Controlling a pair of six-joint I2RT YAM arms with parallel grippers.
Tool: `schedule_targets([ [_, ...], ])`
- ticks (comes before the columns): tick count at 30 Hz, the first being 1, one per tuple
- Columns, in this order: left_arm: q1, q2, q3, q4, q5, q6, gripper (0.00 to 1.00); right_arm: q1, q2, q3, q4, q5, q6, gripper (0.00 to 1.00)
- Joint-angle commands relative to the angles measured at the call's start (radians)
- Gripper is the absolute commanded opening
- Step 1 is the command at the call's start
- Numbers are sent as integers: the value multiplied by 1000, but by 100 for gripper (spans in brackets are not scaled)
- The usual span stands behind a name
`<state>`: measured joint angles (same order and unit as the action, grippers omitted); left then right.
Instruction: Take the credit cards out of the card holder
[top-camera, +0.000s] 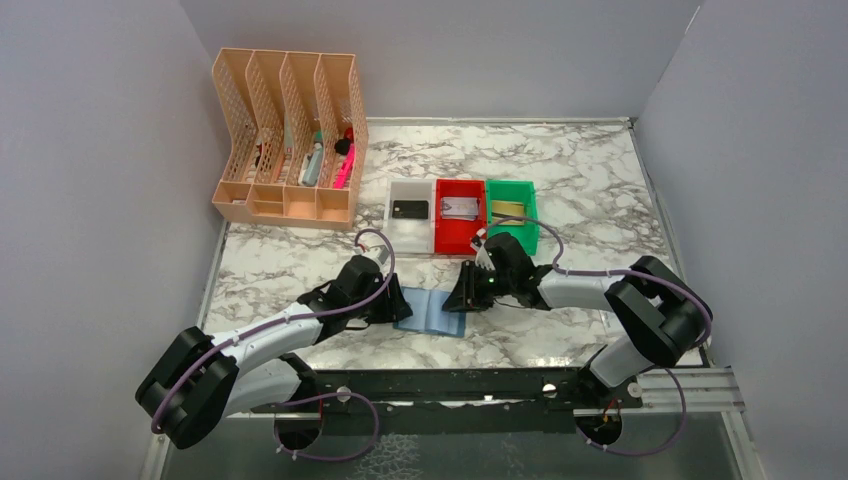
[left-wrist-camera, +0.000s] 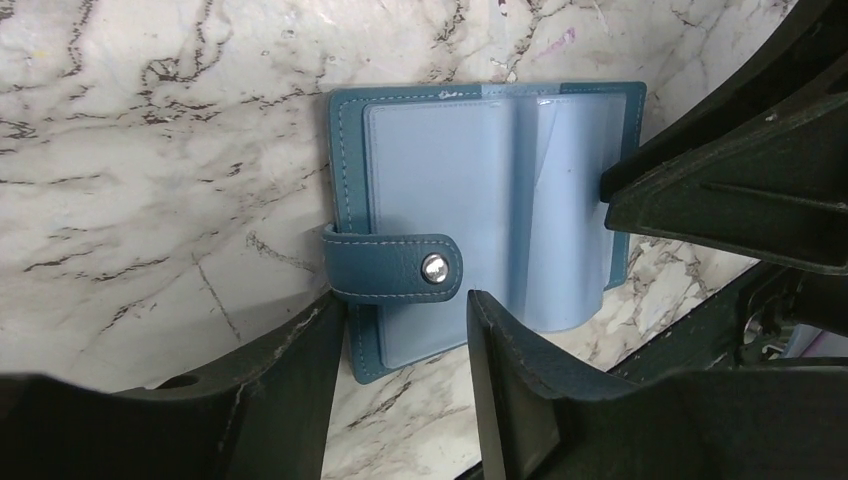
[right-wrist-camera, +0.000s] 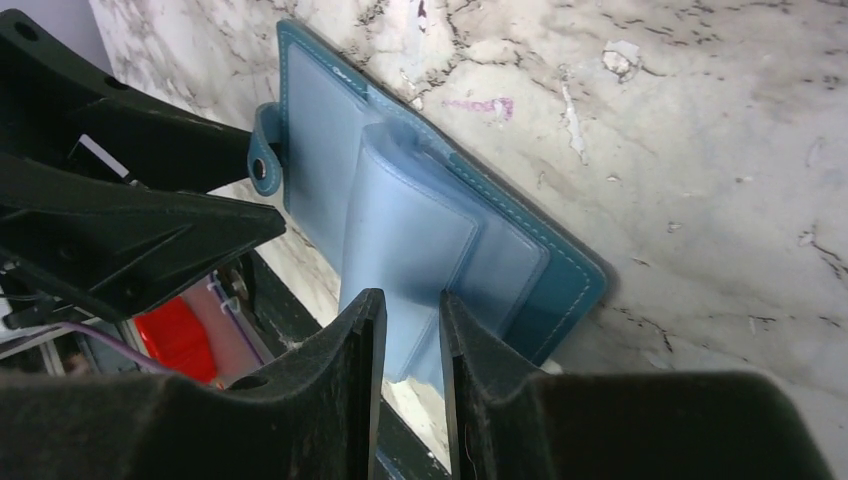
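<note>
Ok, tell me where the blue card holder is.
Top view: the small blue bifold card holder lies open on the marble table, centre-front, between the left gripper and right gripper, nearer than the white plastic bin.

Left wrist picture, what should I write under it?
Blue card holder lies open on the marble table, its snap strap just ahead of the open left tool.

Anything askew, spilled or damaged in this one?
Nothing is spilled or broken. The card holder lies open near the table's front edge. Its clear pocket leaves hump up rather than lying flat, and one looks pinched in the right gripper. A small pink smudge marks the marble beside it.
</note>
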<state>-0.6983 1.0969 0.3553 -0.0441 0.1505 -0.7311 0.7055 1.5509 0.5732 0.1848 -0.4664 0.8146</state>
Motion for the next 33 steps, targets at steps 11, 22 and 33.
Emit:
schedule_targets([
  [11,0,-41,-1,13,38,-4,50,5,4,76,28,-81,7,31],
  [22,0,-27,-3,22,35,-1,50,4,-120,27,-208,124,-60,39],
  [33,0,-9,2,23,46,1,50,6,-25,34,-190,121,-46,43],
])
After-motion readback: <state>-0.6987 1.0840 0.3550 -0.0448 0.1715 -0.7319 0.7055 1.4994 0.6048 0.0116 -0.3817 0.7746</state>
